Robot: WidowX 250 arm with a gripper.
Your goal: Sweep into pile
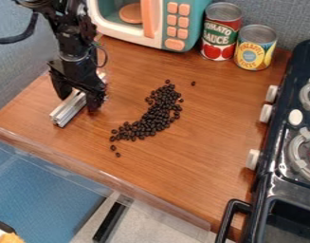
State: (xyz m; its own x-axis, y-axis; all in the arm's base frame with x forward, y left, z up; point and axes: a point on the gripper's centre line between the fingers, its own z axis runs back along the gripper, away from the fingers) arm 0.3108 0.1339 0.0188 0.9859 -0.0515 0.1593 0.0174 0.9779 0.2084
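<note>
dozens of round beans (158,114) are curving mid-frame inside the wood counter's (207,137) edges, apart from the stove (278,147); upper left, the gripper (78,98) is clamping a ridged metal bar (69,109).

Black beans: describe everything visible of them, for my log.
The black beans are small, rounded and slightly glossy, many of them, too crowded to count. They lie loose on the wooden tabletop in a curved band, densest through its middle and right side, thinning toward the lower left. One stray sits apart at the upper right, and a couple more trail off the lower left end. Apart from the tabletop, they touch only each other; the metal bar at the gripper is off to their left.
</note>
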